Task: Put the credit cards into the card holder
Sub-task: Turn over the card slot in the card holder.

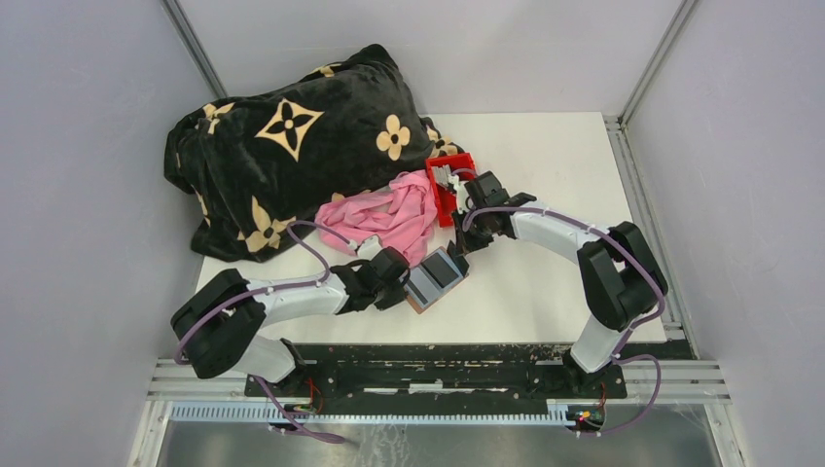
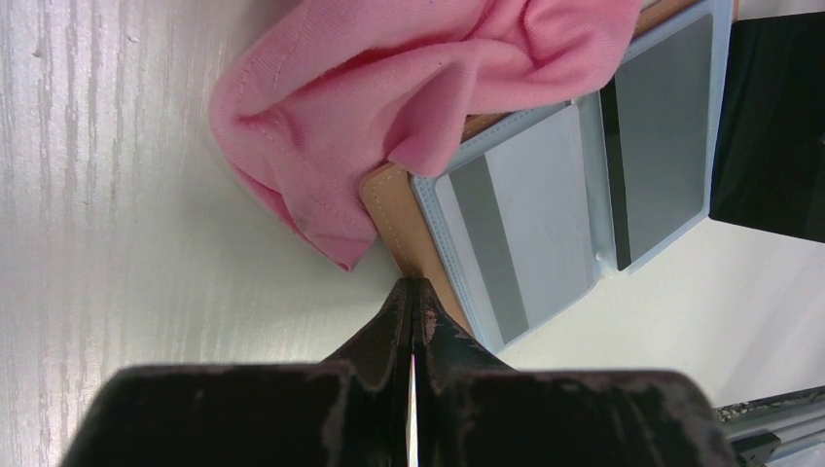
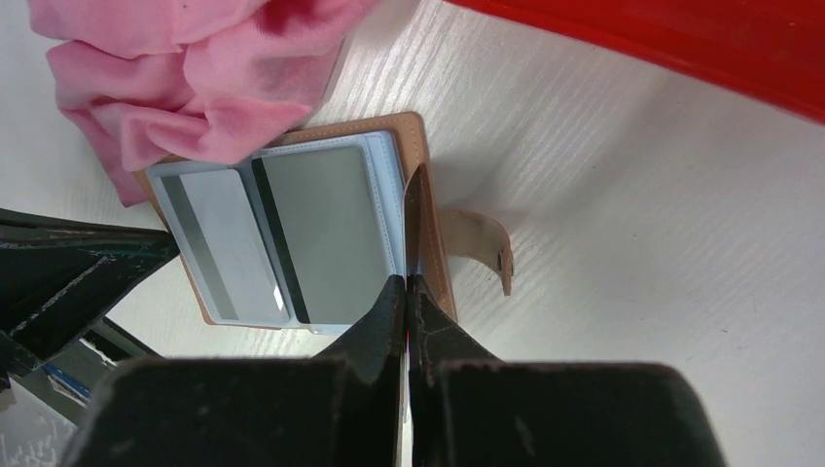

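Found the card holder (image 1: 435,279) lying open and flat on the table (image 1: 555,292), toward the near edge, directly between the two arms' fingertips. Noted two credit cards (image 3: 331,233) seated side by side in its clear inner sleeves, a dark stripe showing on each. Saw the snap tab (image 3: 486,248) curling up off the table just beside the outer cover.

Recorded the left gripper (image 2: 413,292) pinched fully together, tips set at the tan leather rim at one end of the holder. Could not tell from the wrist view whether the tips pressed on the leather or only hung just above it. Recorded the right gripper (image 3: 407,287) likewise closed tight on the leather edge of the opposite cover, next to the stitched edge of the sleeve.

Observed a pink cloth (image 1: 389,214) draped over the far corner of the holder, hiding part of one sleeve. Logged a red bin (image 1: 449,180) just to the right of the cloth, near the right wrist. Logged a black blanket (image 1: 282,146) with tan flower motifs heaped at the far left, touching the cloth.
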